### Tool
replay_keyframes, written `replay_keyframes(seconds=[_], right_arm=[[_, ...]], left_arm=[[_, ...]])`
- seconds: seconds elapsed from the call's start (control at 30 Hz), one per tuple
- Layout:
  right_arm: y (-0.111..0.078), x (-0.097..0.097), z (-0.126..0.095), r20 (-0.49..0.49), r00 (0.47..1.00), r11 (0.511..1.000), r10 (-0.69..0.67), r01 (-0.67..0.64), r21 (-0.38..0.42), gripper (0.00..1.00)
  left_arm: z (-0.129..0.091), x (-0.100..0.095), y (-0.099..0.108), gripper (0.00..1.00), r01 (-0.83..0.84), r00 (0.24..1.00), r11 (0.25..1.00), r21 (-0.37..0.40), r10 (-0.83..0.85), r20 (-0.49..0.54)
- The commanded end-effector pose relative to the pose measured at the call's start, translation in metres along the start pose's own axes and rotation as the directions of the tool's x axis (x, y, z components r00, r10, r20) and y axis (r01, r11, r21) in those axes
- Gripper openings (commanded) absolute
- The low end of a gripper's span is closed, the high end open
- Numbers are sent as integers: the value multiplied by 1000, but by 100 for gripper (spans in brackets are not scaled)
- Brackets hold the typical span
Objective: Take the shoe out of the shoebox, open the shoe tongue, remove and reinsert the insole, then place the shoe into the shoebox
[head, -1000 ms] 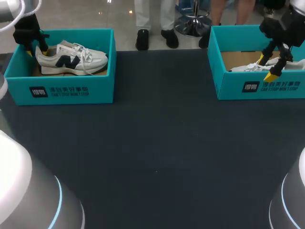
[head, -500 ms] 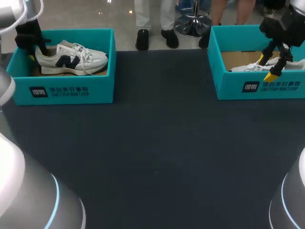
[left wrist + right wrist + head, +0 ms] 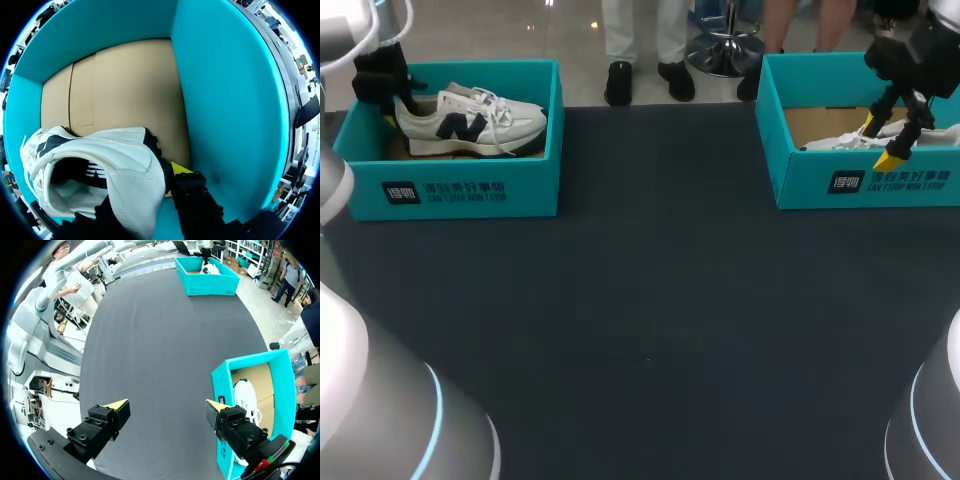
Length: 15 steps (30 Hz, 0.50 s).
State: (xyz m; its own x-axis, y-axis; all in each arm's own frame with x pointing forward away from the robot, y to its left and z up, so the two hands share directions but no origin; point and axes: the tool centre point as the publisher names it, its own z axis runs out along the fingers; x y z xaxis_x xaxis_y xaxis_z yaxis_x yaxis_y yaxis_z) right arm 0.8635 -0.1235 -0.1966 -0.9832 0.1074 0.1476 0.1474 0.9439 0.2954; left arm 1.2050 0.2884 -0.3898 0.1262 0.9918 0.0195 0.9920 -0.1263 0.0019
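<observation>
A white sneaker (image 3: 470, 122) with a navy logo lies in the teal shoebox (image 3: 450, 190) at the table's far left. My left gripper (image 3: 393, 106) is down at its heel. In the left wrist view the heel (image 3: 135, 170) sits between the fingers of the left gripper (image 3: 145, 187). The yellow-tipped finger (image 3: 181, 168) presses on its outer side, and the other is mostly hidden by the shoe. My right gripper (image 3: 878, 142) hangs open over the front wall of a second teal box (image 3: 880, 185) at the far right, holding nothing.
The second box holds another white shoe (image 3: 840, 142), also seen beside my right gripper (image 3: 167, 407) as a shoe (image 3: 245, 395) in that box (image 3: 225, 390). Dark tabletop (image 3: 650, 320) stretches between the two boxes.
My left gripper's fingers have drawn together on the sneaker's heel, and the shoe has shifted slightly in its box. The right arm has not moved.
</observation>
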Motion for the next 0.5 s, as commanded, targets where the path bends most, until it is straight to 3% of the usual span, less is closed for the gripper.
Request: replay_keyframes(seconds=[0.03,0.17,0.2,0.5], right_arm=[[0,-1,0,-1,1000,1000,-1,1,2,100],[0,-1,0,-1,1000,1000,-1,1,2,100],[0,-1,0,-1,1000,1000,-1,1,2,100],[0,-1,0,-1,1000,1000,-1,1,2,100]], left_arm=[[-3,5,9,22,-1,1000,998,62,1,4],[-7,5,8,8,4,1000,998,63,-4,3],[-8,4,8,0,8,1000,998,64,-8,2],[-33,5,4,0,60,998,996,61,-59,-7]])
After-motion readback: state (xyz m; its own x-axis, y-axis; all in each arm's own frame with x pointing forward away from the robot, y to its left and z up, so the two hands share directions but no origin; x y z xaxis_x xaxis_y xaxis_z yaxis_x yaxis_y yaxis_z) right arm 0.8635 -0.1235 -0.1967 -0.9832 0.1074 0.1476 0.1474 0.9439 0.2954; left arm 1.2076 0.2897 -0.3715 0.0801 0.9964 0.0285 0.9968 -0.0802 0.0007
